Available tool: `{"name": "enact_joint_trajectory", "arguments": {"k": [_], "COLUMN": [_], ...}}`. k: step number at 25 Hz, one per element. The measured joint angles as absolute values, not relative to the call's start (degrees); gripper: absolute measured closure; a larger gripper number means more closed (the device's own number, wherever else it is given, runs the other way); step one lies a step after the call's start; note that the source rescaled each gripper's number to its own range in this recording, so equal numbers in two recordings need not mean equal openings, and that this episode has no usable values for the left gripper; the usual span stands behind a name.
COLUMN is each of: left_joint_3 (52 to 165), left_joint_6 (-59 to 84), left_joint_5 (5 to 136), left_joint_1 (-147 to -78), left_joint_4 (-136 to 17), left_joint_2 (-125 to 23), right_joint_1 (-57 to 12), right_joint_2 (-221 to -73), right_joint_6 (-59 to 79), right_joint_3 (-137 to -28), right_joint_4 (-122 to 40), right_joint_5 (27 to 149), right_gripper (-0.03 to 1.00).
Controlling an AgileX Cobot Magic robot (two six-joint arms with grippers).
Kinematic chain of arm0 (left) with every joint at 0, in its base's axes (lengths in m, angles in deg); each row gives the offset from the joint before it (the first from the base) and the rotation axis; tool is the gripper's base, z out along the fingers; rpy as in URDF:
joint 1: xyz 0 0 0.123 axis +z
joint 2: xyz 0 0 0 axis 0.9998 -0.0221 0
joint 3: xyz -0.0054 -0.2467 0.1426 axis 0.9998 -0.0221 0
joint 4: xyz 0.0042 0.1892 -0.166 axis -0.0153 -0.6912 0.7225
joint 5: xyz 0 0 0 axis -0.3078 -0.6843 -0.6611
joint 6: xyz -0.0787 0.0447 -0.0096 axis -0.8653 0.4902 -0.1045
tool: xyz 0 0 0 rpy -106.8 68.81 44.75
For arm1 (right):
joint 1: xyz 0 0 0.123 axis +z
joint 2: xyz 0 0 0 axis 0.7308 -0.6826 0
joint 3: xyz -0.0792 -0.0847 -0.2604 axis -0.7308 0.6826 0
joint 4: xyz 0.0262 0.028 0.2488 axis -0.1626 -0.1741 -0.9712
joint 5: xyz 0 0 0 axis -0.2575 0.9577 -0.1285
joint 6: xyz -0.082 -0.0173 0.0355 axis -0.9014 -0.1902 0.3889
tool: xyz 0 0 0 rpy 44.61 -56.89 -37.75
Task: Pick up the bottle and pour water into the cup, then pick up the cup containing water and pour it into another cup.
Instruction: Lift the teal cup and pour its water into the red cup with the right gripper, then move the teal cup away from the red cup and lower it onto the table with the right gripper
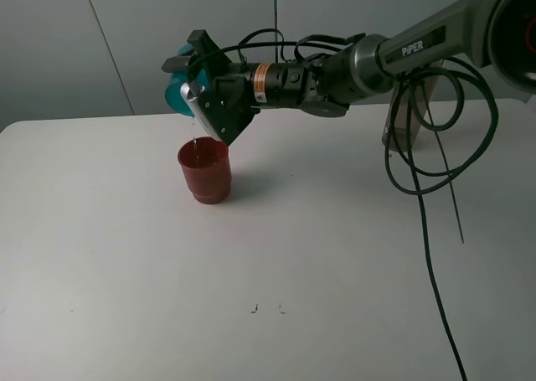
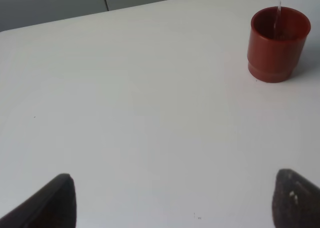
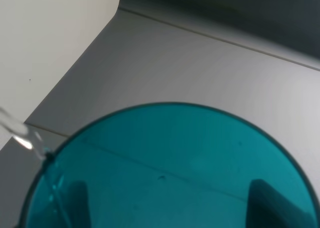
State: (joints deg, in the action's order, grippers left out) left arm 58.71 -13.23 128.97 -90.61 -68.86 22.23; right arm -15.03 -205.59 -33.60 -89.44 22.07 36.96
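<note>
- You have two cups in sight: one teal-blue cup (image 1: 177,92) and one dark red cup (image 1: 204,171). No more than that can be counted from these views.
- Your right claw (image 1: 194,71) is closed tight on the teal-blue cup and holds it in the air, tipped steeply over, just above and a little behind the red cup in the high view.
- One thin stream of water (image 1: 195,138) falls from the tipped cup's rim into the red cup's mouth — the left wrist view catches the same stream (image 2: 276,15) entering the red cup (image 2: 276,50).
- In the right wrist view the teal-blue cup (image 3: 170,173) fills the lower part of the picture; two dark claw fingers (image 3: 272,203) show through its translucent wall, one on each side, and water (image 3: 22,135) leaves at its edge.
- The red cup stands upright on the white surface (image 1: 335,272), left of the middle in the high view, touching nothing else.
- Your left claw (image 2: 170,200) shows only as two dark fingertips (image 2: 50,203) standing wide apart above bare surface — open, holding nothing, well away from the red cup.
- One arm is visible in the high view, the right one, reaching across from the right with a loop of black cable (image 1: 427,163) hanging below it.
</note>
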Motion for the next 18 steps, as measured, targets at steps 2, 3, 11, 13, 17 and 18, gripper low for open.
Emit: {"name": "enact_joint_trajectory", "arguments": {"k": [2,3,11,13,17,18], "left_joint_3": [58.71,58.71,58.71,58.71,58.71,58.71], "left_joint_6": [-13.23,-13.23,-13.23,-13.23,-13.23,-13.23], "left_joint_5": [128.97,128.97,128.97,128.97,128.97,128.97], "left_joint_1": [-90.61,-90.61,-90.61,-90.61,-90.61,-90.61], "left_joint_4": [-68.86,-68.86,-68.86,-68.86,-68.86,-68.86], "left_joint_2": [22.23,22.23,22.23,22.23,22.23,22.23], "right_joint_1": [-15.03,-15.03,-14.89,-14.76,-14.64,-14.64], "right_joint_2": [-205.59,-205.59,-205.59,-205.59,-205.59,-205.46], "right_joint_6": [-35.35,-36.14,-33.85,-27.96,-10.95,-6.32], "right_joint_3": [-89.44,-89.44,-89.44,-89.44,-89.44,-89.44], "right_joint_4": [22.07,22.07,21.94,21.84,21.72,21.06], "right_joint_5": [36.96,36.96,36.96,36.96,37.08,37.74], "right_gripper": [0.90,0.90,0.90,0.90,0.90,0.90]}}
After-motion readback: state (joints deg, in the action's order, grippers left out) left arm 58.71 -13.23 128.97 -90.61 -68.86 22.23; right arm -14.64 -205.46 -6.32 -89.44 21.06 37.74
